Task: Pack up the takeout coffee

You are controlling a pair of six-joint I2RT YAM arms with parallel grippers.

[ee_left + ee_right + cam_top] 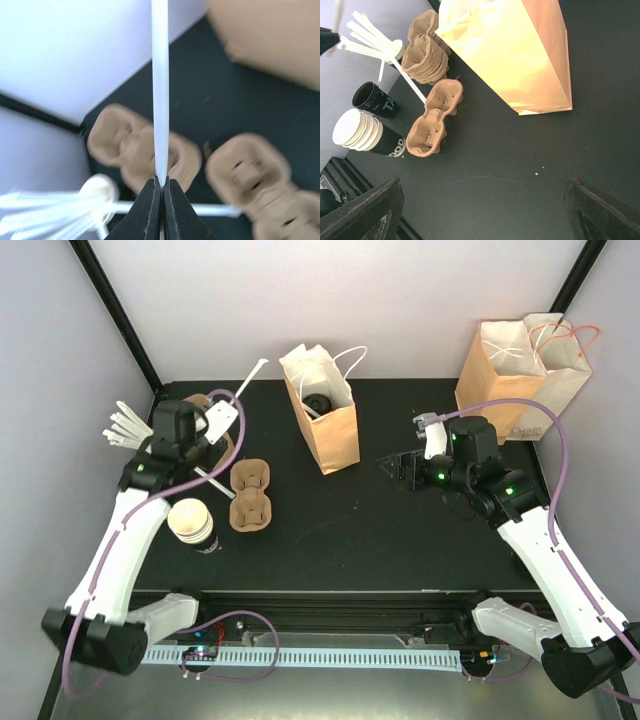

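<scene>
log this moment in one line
left jaws: shut on stir stick | right jaws: open, empty | takeout coffee: inside centre paper bag

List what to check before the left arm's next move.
1. The coffee is in the bag: ok, its black lid shows inside.
2. Bag upright with its mouth open: ok.
3. Left gripper shut on the white stick: ok.
4. Right gripper open and apart from the bag: ok.
5. Room for the stick beside the coffee: cannot tell.
</scene>
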